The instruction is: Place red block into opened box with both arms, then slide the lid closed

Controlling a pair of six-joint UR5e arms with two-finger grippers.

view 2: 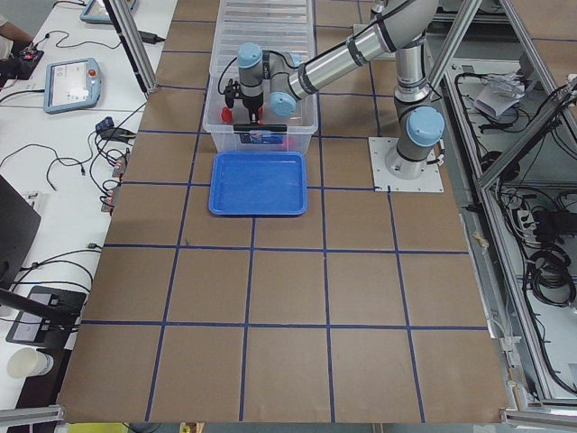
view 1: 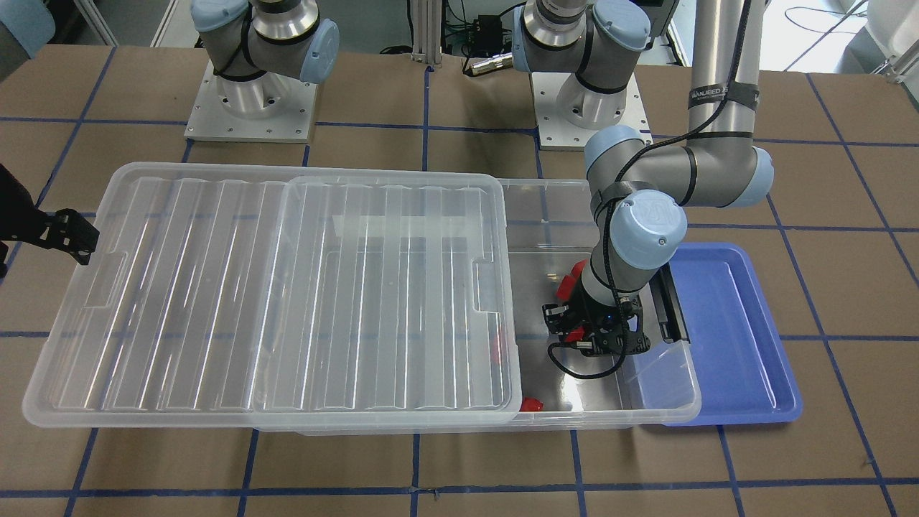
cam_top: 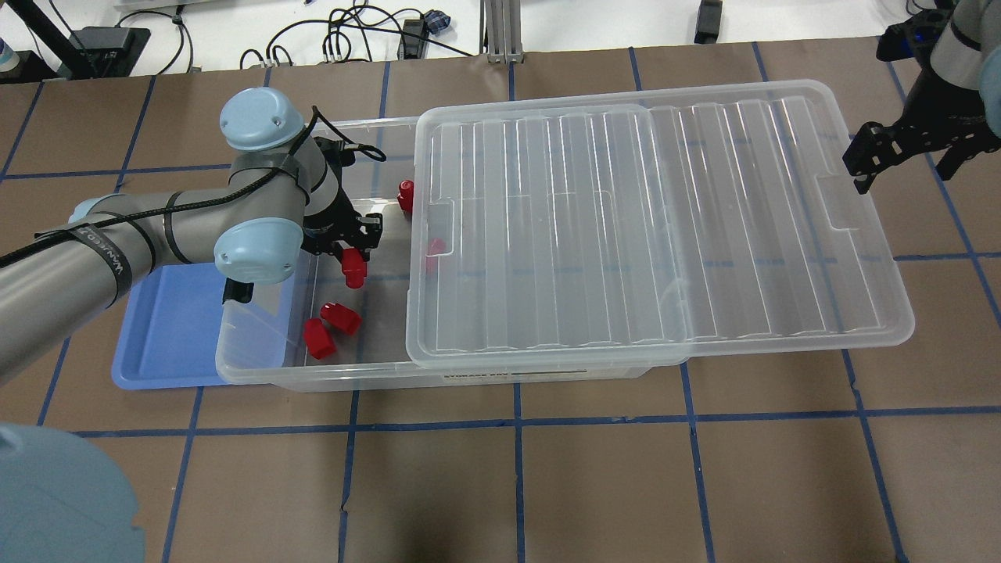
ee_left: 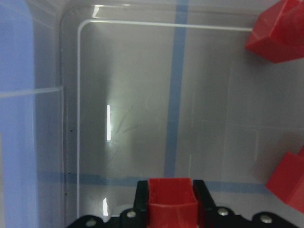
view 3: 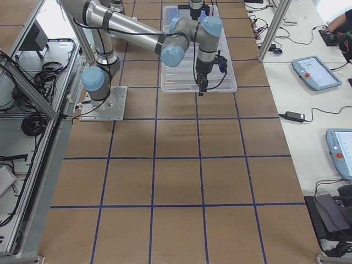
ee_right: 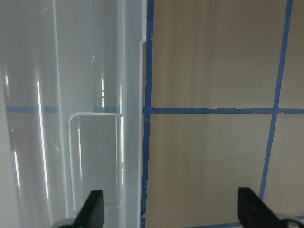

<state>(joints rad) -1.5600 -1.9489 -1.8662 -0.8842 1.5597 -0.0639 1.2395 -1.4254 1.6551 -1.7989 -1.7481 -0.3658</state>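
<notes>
Overhead exterior view: a brown desk (cam_top: 594, 485) crossed by a grid of blue tape fills the scene. Side views show the room around it: aluminium frame posts and white benches (view 2: 63, 180) strewn with cables and handheld screens.

On the desk lies a long clear box (cam_top: 469, 374). A ribbed translucent lid (cam_top: 657, 227) rests on top of it, shifted toward the robot's right so that it overhangs that end and leaves the left end open. A blue tray (cam_top: 168, 336) sits just beside the open end.

The left arm (cam_top: 156, 227) reaches over the tray into the opening. The left pincer (cam_top: 353, 252) is clamped on a red block (ee_left: 172, 202), held inside the box's open end. The right pincer (cam_top: 907, 152), fingers apart, hovers at the lid's right short end, near its tab.

Four loose blocks (cam_top: 341, 317) lie in the box, one of them under the lid's edge.
</notes>
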